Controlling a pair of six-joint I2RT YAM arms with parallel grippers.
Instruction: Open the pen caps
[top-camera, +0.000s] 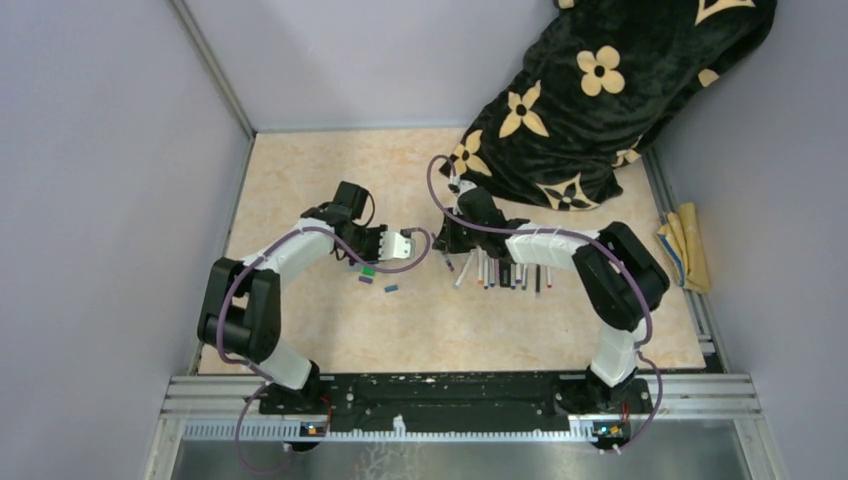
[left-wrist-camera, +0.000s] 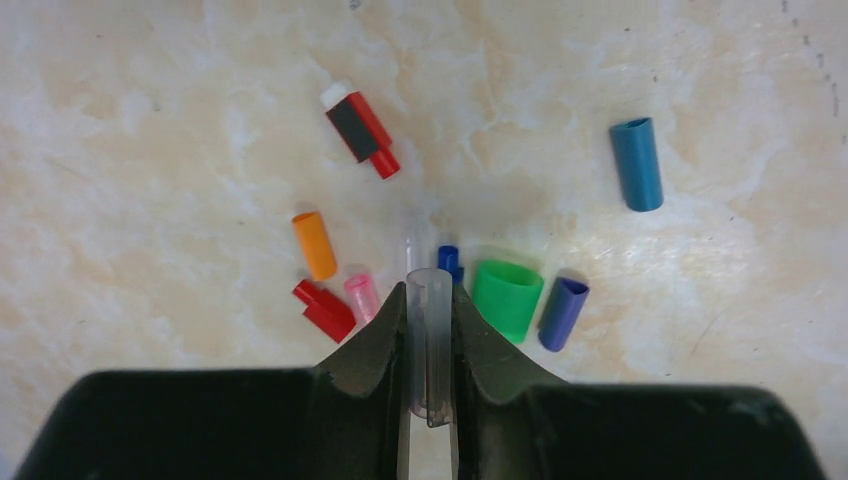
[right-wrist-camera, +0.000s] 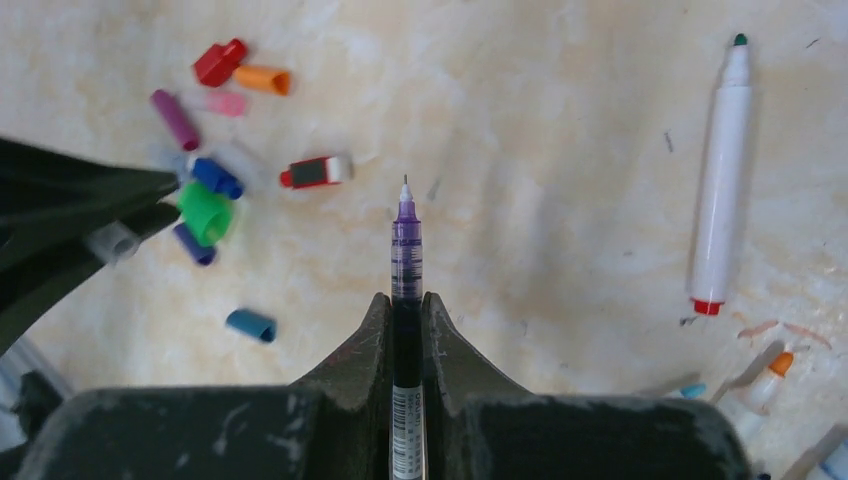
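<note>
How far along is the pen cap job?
Done: about eight loose caps lie together. In hand: the right gripper holds an uncapped purple pen, and the left gripper pinches a clear cap. Left: setting both down, then any capped pens in the row; too small to tell.

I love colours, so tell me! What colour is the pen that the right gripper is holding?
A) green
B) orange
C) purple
C: the pen squeezed in the right gripper has a purple front end with a bare pointed tip. The left gripper holds only a clear cap.
</note>
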